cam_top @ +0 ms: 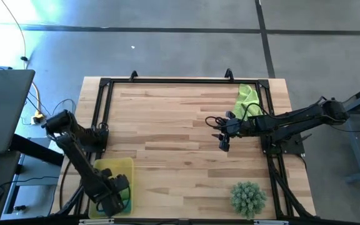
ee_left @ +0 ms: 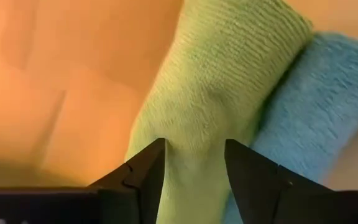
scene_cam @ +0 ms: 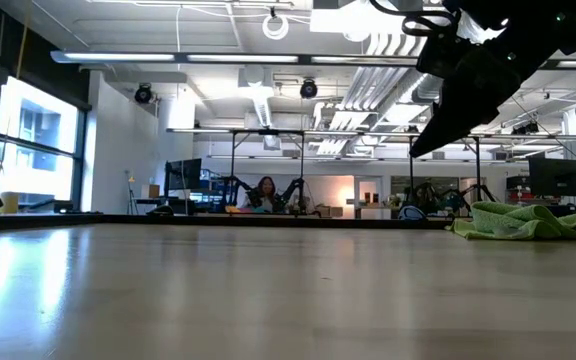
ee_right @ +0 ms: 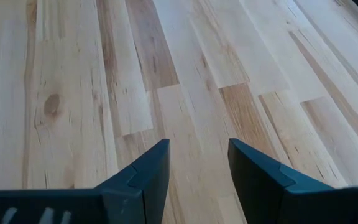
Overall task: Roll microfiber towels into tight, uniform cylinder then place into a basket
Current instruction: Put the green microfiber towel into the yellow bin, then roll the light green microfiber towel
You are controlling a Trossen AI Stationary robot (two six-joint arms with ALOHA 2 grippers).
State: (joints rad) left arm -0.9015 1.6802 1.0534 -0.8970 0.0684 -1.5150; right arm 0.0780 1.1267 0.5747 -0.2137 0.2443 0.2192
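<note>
Down at the near left corner of the pale wooden plank table (cam_top: pixel 180 125), the left gripper (cam_top: pixel 119 195) hangs inside the shallow translucent yellow plastic basket (cam_top: pixel 122 165). In the left wrist view its two dark fingers (ee_left: pixel 143 174) stand apart on either side of a rolled lime green microfiber towel (ee_left: pixel 216 106), close to its sides; whether they press on it cannot be told, but the jaws are spread, not closed. A rolled teal-blue microfiber towel (ee_left: pixel 316 118) lies touching that green roll, side by side with it, both on the yellow floor of the basket (ee_left: pixel 55 81).

The right gripper (cam_top: pixel 224 132) is held above the bare boards right of the table's middle, reaching in from the right edge. The right wrist view shows its fingers (ee_right: pixel 145 177) parted with nothing between them, only wood grain beneath (ee_right: pixel 166 74). In the low view this arm (scene_cam: pixel 478 80) hangs dark at the upper right, clear of the table top.

A second lime green microfiber towel (cam_top: pixel 247 97) lies loose and crumpled at the far right of the table, just inside the black metal frame (cam_top: pixel 167 81); the low view shows it as a flat rumpled heap (scene_cam: pixel 516 220). A spiky green ball-shaped plant (cam_top: pixel 248 197) sits at the near right corner, well apart from everything else.
</note>
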